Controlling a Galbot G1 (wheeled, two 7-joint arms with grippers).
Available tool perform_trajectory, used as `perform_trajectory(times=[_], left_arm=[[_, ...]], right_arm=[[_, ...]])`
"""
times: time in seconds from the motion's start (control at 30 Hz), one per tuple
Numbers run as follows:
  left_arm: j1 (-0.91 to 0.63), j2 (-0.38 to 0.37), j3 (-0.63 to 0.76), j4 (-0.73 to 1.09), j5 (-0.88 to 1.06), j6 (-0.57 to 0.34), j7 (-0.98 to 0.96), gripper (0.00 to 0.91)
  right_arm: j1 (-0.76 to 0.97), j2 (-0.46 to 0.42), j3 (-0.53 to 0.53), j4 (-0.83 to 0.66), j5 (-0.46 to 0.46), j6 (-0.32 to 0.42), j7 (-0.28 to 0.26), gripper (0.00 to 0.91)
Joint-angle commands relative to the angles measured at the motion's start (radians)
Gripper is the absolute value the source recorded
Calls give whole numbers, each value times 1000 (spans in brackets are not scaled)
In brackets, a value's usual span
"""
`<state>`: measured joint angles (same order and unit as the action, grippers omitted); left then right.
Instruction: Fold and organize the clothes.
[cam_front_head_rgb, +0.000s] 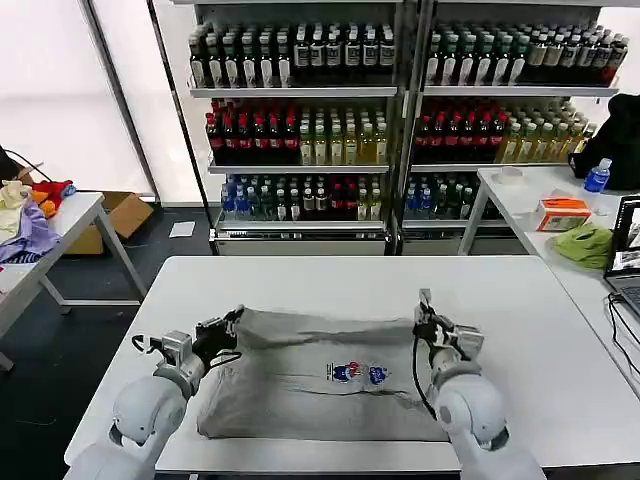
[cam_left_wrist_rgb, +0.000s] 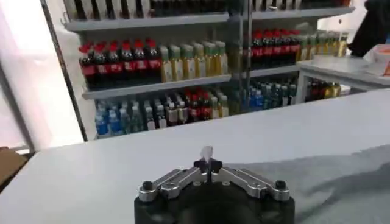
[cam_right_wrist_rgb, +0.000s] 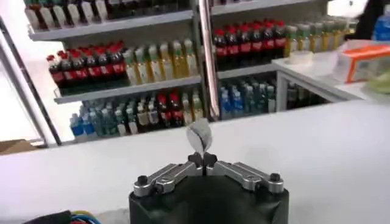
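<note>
A light grey shirt (cam_front_head_rgb: 310, 385) with a small multicoloured chest print (cam_front_head_rgb: 358, 373) lies partly folded on the white table (cam_front_head_rgb: 330, 280). My left gripper (cam_front_head_rgb: 232, 318) sits at the shirt's far left corner. It is shut on a pinch of the fabric, and a small tuft of cloth pokes out between the fingertips of the left gripper (cam_left_wrist_rgb: 208, 164). My right gripper (cam_front_head_rgb: 425, 305) holds the far right corner slightly raised. A grey fold of shirt (cam_right_wrist_rgb: 199, 137) stands up from the shut right gripper (cam_right_wrist_rgb: 202, 160). More of the shirt (cam_left_wrist_rgb: 344, 176) spreads beside the left gripper.
Shelves of bottles (cam_front_head_rgb: 400, 110) stand behind the table. A side table (cam_front_head_rgb: 540, 195) on the right carries a lime-green cloth (cam_front_head_rgb: 584, 243), an orange box (cam_front_head_rgb: 562, 212), a water bottle (cam_front_head_rgb: 597, 176) and a laptop (cam_front_head_rgb: 628, 245). A left table (cam_front_head_rgb: 60, 225) holds a lavender cloth (cam_front_head_rgb: 30, 240).
</note>
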<state>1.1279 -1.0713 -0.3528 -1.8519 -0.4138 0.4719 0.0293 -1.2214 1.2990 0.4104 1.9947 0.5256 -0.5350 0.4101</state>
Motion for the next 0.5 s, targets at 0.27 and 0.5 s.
perform_trajectory(times=[0.27,0.5], left_arm=[[130,14,-17,-57,27,-15,14,0],[157,21,-19,-68,37,-13,16,0]], right_arm=[[-270,5,103,113,-9,24,24,0],[-292,6,85,132,-32,22,26,0]])
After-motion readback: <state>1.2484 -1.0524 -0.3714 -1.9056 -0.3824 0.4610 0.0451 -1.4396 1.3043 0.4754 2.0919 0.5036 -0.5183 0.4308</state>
